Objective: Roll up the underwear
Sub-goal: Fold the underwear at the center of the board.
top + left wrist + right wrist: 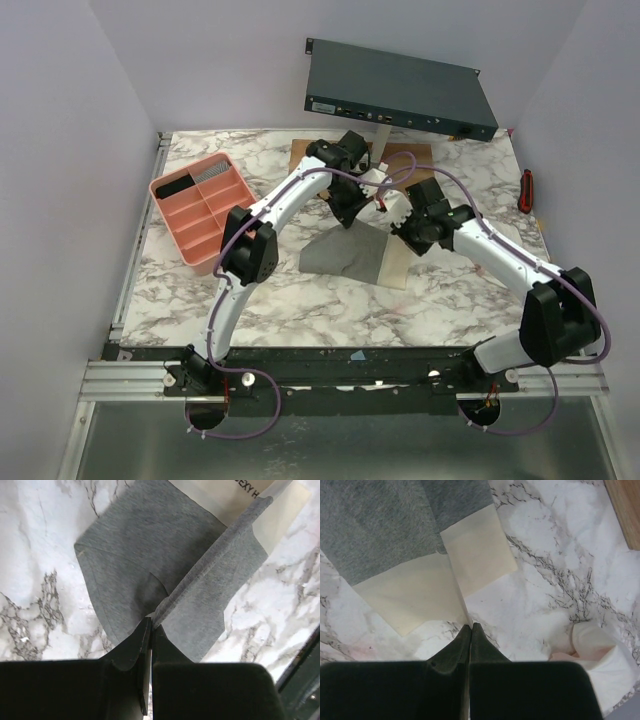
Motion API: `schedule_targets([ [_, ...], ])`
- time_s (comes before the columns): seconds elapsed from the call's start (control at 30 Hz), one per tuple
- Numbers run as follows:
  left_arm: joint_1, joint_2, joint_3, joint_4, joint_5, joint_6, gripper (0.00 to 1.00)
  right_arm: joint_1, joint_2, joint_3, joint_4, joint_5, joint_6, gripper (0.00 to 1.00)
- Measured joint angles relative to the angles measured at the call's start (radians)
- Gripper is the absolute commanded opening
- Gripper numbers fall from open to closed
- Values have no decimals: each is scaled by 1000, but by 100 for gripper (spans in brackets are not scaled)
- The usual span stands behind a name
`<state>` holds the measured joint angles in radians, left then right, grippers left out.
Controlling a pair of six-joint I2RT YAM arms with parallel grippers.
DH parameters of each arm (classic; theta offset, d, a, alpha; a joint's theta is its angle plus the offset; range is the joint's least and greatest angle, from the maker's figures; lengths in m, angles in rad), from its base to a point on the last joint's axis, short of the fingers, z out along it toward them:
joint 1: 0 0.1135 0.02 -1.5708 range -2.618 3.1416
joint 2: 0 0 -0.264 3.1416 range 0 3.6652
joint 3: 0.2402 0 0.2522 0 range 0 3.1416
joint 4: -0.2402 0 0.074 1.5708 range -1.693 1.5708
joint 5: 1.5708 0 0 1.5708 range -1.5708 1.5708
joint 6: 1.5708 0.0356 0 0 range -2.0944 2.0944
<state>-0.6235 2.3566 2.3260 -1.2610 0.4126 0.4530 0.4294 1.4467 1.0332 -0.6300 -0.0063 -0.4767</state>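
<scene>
The grey underwear point(345, 250) with a cream waistband point(396, 262) lies mid-table, its far edge lifted. My left gripper point(350, 212) is shut on a raised fold of the grey fabric; in the left wrist view the gripper point(151, 622) pinches a ridge of the underwear point(130, 555) that runs up to the waistband point(220, 500). My right gripper point(400, 218) is shut on the waistband's edge; in the right wrist view the gripper point(470, 626) holds the cream band point(420, 595) lifted, with the grey fabric point(375, 525) beyond.
A pink divided tray point(200, 205) stands at the left. A dark flat device point(400, 85) sits at the back. A red-and-black tool point(526, 190) lies at the right edge. A white cloth point(600, 655) lies beside the right gripper, and a wooden board point(305, 152) behind.
</scene>
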Motion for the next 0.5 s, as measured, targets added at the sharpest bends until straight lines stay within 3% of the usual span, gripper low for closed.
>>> schedule_targets([
  [0.5,-23,37,-19,164,-186,37,0,-27,102,-1,113,46,-48,1],
])
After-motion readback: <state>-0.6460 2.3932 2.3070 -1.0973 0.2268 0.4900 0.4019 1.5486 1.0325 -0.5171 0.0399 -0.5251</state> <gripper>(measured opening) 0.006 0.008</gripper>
